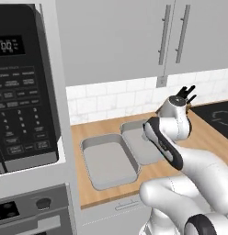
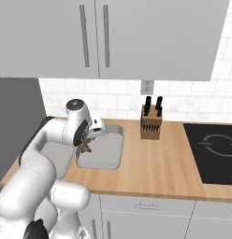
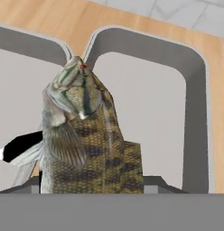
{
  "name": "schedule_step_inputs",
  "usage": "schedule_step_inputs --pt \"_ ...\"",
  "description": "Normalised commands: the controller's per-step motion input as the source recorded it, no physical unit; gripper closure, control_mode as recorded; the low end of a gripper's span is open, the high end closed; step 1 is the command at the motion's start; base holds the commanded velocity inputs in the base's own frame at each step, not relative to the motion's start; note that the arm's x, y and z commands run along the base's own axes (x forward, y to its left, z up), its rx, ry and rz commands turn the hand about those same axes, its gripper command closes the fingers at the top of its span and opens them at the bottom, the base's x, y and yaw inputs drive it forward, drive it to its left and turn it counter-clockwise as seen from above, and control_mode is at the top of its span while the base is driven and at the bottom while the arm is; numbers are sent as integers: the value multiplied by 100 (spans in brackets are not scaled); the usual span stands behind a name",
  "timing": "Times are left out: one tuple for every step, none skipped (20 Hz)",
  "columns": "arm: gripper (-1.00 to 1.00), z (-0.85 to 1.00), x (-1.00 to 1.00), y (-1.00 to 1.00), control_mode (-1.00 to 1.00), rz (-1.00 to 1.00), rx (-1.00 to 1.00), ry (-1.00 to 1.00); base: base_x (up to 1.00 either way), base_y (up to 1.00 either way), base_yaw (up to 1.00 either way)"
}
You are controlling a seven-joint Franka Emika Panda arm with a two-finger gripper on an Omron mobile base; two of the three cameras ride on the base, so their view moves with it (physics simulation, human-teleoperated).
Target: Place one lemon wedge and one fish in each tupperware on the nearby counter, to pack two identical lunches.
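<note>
overhead of the two containers, the white arm bends forward from its base, its elbow raised and its wrist turned down so that the gripper hangs just above the wood-grain counter. a fish is clamped between the jaws, which stand partly spread around its body; in the hand view its mottled tan-and-grey length rises from the bottom edge with the head pointing away from the hand, over the gap where the two containers meet. in the right base view the fish shows as a small dark shape under the wrist, above the near rim of the right tupperware. the left tupperware lies just beside it, their long sides nearly touching. a knife block stands against the tiled wall, a short way from the containers, with the black stovetop farther right. a microwave fills the left side of the left base view.
</note>
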Motion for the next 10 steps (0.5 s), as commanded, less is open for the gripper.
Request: schedule_step_inputs --pt "100 -20 59 0 -100 3 1 12 0 0 0" --pt "100 -21 59 0 -100 2 1 9 0 0 0" --pt "100 -24 59 0 -100 2 0 7 0 0 0" --pt "100 -31 59 0 -100 2 0 5 0 0 0" --pt "100 -41 51 0 -100 2 0 0 0 0 0" --pt "100 -46 46 0 -100 1 0 0 0 0 0" --pt "100 -46 45 0 -100 1 0 0 0 0 0" --pt "100 -44 43 0 -100 1 0 0 0 0 0" --pt "100 -49 40 0 -100 2 0 -3 0 0 0" --pt "100 -50 38 0 -100 1 0 -7 0 0 0"
